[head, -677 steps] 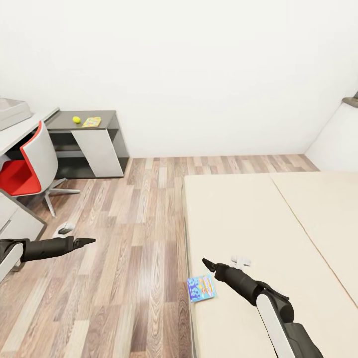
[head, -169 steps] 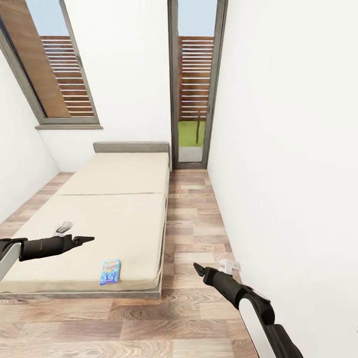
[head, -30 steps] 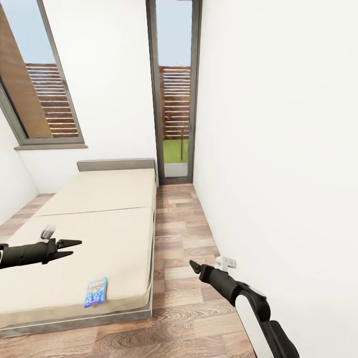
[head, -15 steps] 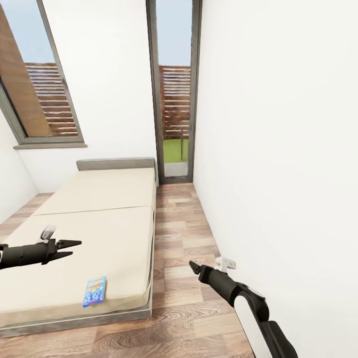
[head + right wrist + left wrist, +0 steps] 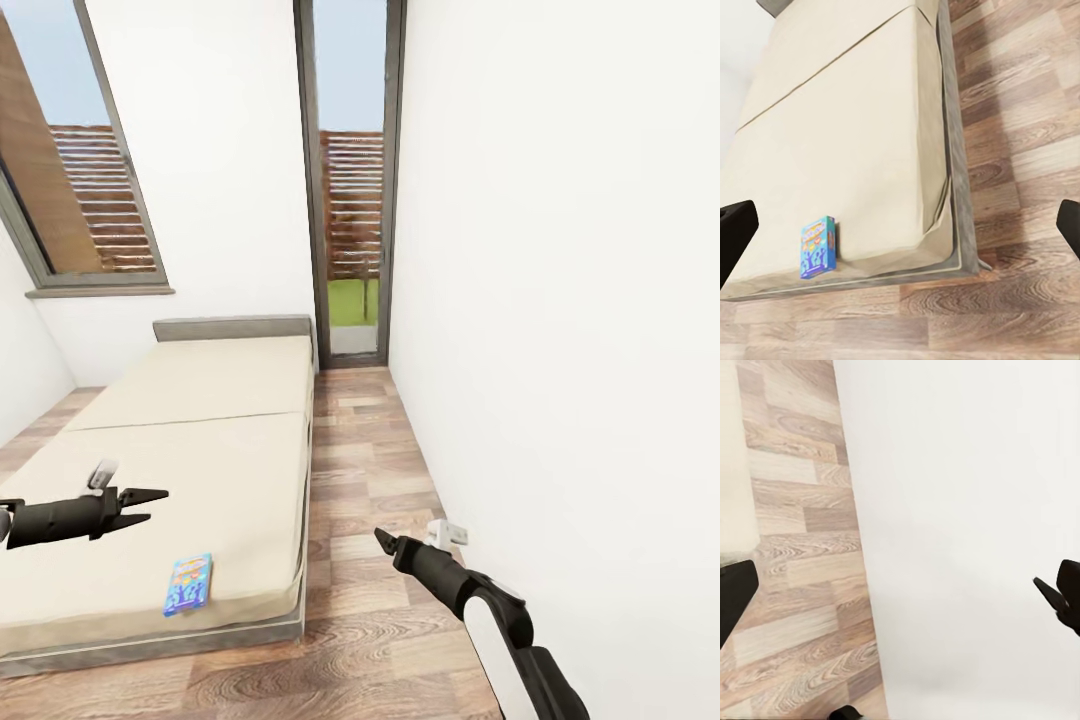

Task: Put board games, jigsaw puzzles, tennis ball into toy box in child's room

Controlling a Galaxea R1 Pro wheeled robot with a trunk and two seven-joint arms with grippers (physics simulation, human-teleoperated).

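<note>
Head view: blue game flat on bed, near foot corner beside floor. Left gripper above mattress, jaws spread, empty. Right gripper over planks near wall, jaw state impossible to tell here. Right wrist view: game again, fingers wide apart.

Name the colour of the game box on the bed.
Blue with colourful print; the box shows best in the right wrist view.

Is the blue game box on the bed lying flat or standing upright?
Lying flat. The blue game box rests on its broad face on the bed, near the foot edge.
</note>
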